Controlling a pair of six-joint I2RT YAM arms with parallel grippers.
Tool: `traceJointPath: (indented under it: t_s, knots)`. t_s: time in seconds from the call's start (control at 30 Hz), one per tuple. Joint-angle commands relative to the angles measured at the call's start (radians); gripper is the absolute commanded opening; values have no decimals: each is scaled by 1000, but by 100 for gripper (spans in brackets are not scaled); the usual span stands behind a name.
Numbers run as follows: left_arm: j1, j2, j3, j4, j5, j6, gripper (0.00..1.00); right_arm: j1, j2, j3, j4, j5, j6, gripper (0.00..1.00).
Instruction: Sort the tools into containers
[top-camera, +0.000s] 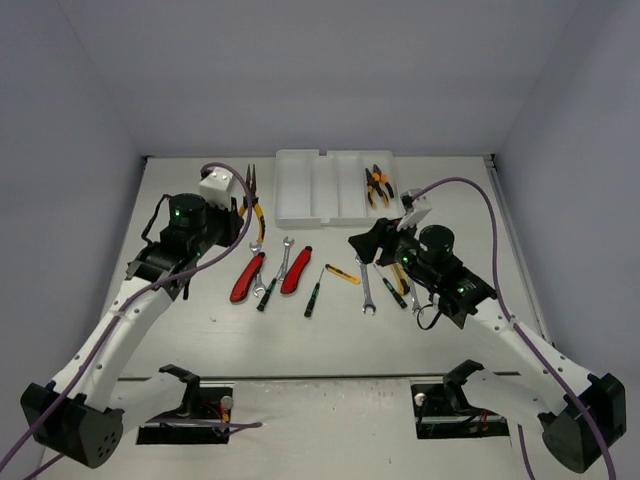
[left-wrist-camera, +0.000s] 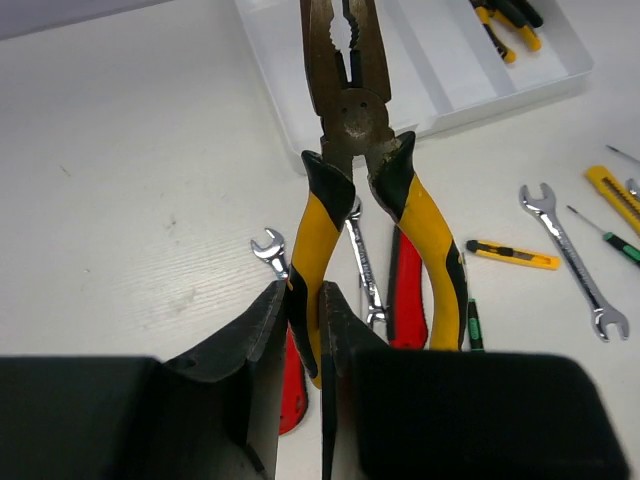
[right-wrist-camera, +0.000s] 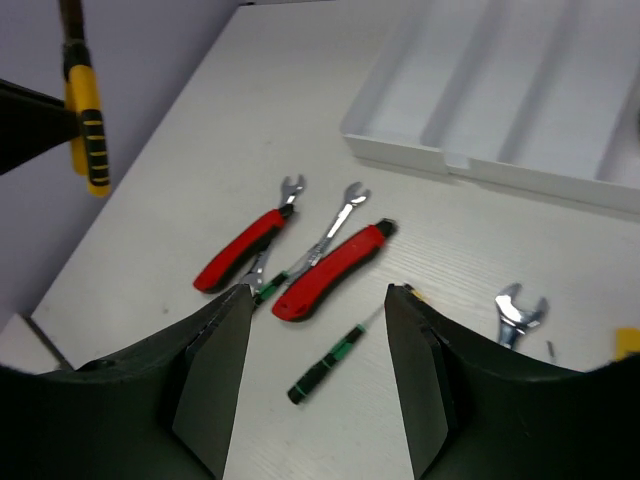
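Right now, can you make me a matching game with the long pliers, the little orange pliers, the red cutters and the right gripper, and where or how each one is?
Things:
1. long pliers
2. little orange pliers
3. red cutters
4. right gripper

Place or state:
A. in a slot of the tray
B. open, holding nothing
C. lying on the table
D. held by the left gripper

Pairs: 1-D, 2-A, 3-C, 4-B

pliers (left-wrist-camera: 350, 130): dull worn metal, glossy yellow-black grips | tray (left-wrist-camera: 440, 70): translucent plastic | wrench (left-wrist-camera: 572, 258): shiny metal
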Motion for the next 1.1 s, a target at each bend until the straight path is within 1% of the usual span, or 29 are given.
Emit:
traceJointPath:
  t_s: [0.0,0.17,0.37,0.57,0.67,0.87,0.93,1.0,1.07]
  knots:
    - [-71,-46,-29,128,-27,-114,0,106,75,98,160,-13,51,53]
    - [-165,-73,-65,196,-48,-193,0,229,164,166,199,40,35,53]
    - [-242,-87,-80,241,-61,-247,0,317,257,211,240,82,7,54]
    - [-289,-91,-94,283,-60,-271,0,336,332,250,251,104,-6,54]
    - [-301,-89,-102,290,-60,-275,0,340,355,266,252,110,-10,52]
    - [-310,-89,-116,307,-53,-278,0,342,366,270,258,127,-20,37]
    - [-312,-79,-122,327,-39,-286,0,343,372,273,258,129,-22,21]
    - [-314,-68,-126,356,-39,-289,0,342,375,275,259,133,-23,9]
    - [-315,-54,-122,359,-39,-291,2,342,377,274,259,139,-27,1]
